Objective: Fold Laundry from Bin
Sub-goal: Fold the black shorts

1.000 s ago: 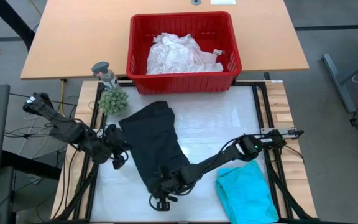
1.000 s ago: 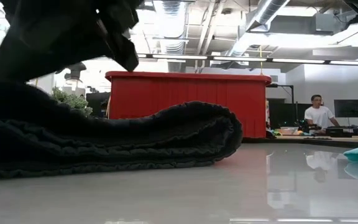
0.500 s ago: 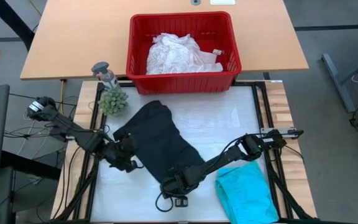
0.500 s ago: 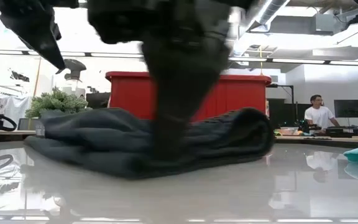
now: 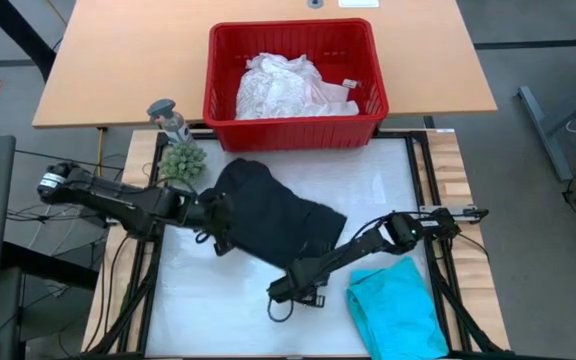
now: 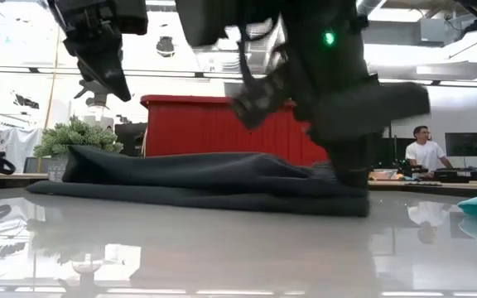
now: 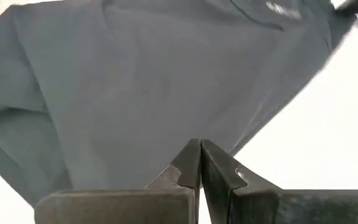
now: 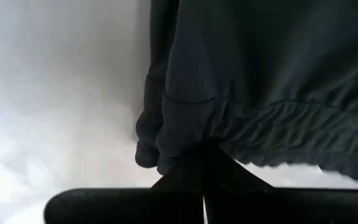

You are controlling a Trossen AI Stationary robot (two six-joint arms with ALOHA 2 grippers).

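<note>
High view: black garment (image 5: pixel 273 218) lies mid-table, right gripper at one edge.

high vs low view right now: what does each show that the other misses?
High only: white laundry inside the red bin, the whole teal garment, the left gripper and right gripper at the black garment's opposite edges. Low only: a person in the room behind, and how flat the garment lies. Both: bin, black garment, plant.
</note>
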